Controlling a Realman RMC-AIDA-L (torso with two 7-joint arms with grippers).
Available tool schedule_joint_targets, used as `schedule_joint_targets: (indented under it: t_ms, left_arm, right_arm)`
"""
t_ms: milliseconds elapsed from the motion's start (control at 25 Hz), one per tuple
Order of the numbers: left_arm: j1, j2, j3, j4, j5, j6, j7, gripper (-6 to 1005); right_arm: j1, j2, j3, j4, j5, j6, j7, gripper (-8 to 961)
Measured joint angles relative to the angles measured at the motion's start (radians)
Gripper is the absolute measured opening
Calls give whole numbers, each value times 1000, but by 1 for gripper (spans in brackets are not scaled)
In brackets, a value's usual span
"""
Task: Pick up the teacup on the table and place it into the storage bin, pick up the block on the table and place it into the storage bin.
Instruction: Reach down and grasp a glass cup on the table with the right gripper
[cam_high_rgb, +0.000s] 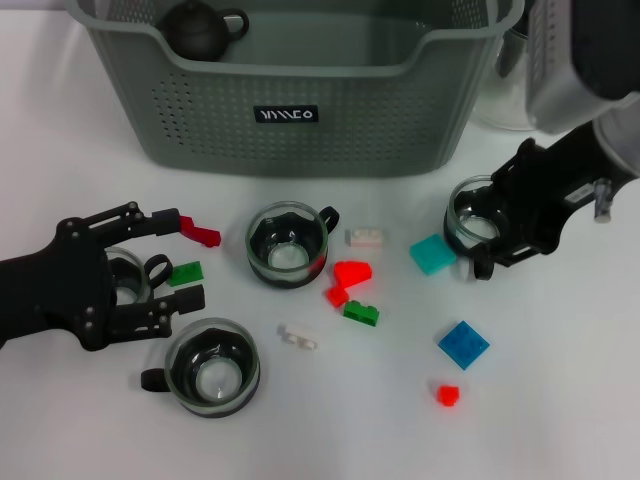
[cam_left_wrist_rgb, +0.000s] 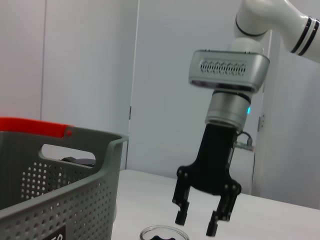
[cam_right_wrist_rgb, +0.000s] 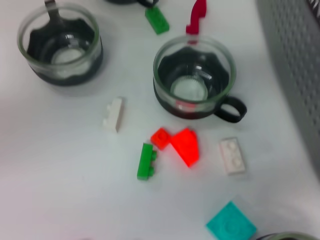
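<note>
R gripper (cam_high_rgb: 478, 235) sits open over a cup (cam_high_rgb: 470, 220) right of the bin (cam_high_rgb: 300, 110); L gripper (cam_high_rgb: 185, 268), wide, holds nothing (red block (cam_high_rgb: 203, 234) at its tip). Risk: finger clips rim, cup tips.

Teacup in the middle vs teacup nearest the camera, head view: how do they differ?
The middle teacup stands nearer the storage bin, its handle to the right; the near teacup has its handle pointing the other way, toward the left gripper. The middle teacup has red blocks close by; the near teacup has only a white block, lying apart. Both are upright, empty, clear glass with dark sleeves.
</note>
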Motion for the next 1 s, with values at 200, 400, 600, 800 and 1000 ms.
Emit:
schedule_joint_targets:
  t_ms: [200,400,600,800,1000]
  left_arm:
    - [-4,-1,0,0,-1,-3,0,843]
    - [-9,-1,0,0,-3,-4,0,843]
    - [-9,-1,0,0,-3,-4,0,843]
    - [-9,-2,0,0,-3,-5,1,843]
    - [-9,-2,0,0,-3,-9,0,843]
  right_arm:
    - [-12,0,-45,50,-25,72,37,564]
    - [-13,0,-58,96,-27,121,56,565]
    - [-13,0,-60,124,-22,164,63,562]
    - [-9,0,-78,129,-21,195,157,557]
    - [-1,0,-117,156,-26,200,199,552]
